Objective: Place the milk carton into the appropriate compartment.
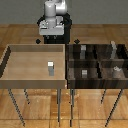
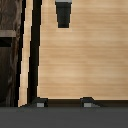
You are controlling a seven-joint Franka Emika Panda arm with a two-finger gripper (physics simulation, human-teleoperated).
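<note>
Pincer [image 2: 63,104] spread wide, nothing between the fingertips [image 2: 41,104], hanging above the pale floor of the tray. Poised high at the far rim of the light-tan tray [image 1: 10,62] in the exterior view, well apart from the milk carton [image 1: 50,68]. Milk carton upright in the tray's half nearer the dark bin, seen dark from the wrist. Dark four-part bin [image 1: 97,62] just beside the tray, on the exterior view's right; small grey blocks [image 1: 84,73] inside its cells.

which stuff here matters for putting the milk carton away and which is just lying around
For the job: milk carton, the divided dark bin with its compartments, gripper.
Lying about: light tray under the carton, small grey blocks in the cells.
</note>
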